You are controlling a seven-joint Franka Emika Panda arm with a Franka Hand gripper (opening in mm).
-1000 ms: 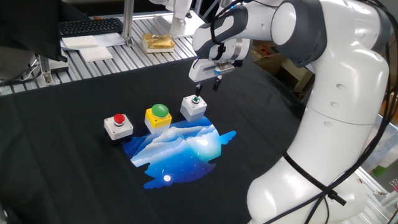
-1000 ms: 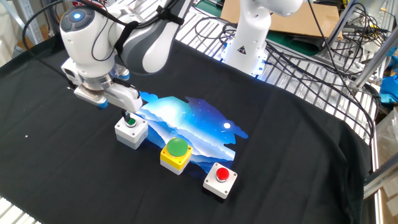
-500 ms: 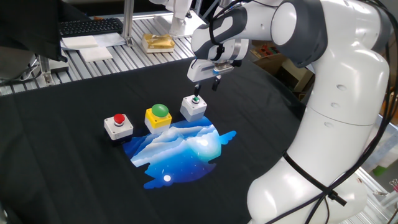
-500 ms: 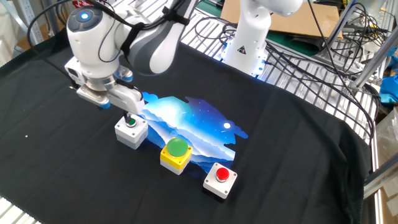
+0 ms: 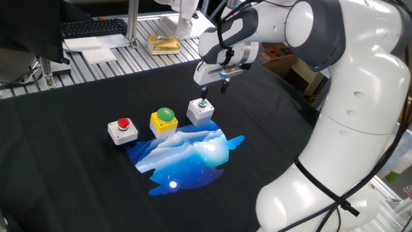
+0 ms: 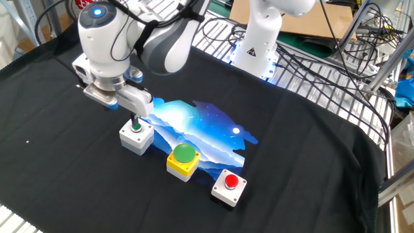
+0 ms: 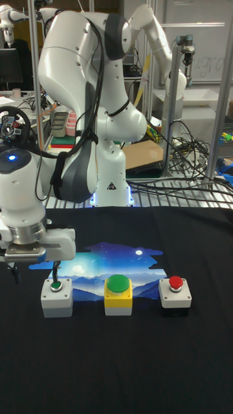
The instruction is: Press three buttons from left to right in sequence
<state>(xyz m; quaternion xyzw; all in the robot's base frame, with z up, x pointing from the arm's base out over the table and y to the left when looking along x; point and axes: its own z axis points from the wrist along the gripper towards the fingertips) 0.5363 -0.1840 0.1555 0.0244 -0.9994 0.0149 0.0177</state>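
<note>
On the black-covered bench (image 5: 77, 187), three buttons are set in a row along the edge of a blue printed patch (image 5: 187, 154). Leftmost in one fixed view is the red-capped button (image 5: 122, 129) on its white box, then the big green dome button (image 5: 164, 120) on its yellow box, then the small green-capped button (image 5: 201, 111) on a white box. The pincer (image 5: 213, 88) is held over this last box, one fingertip (image 6: 135, 123) just above its cap; contact cannot be told. Two fingers are seen apart, so the pincer is spread.
</note>
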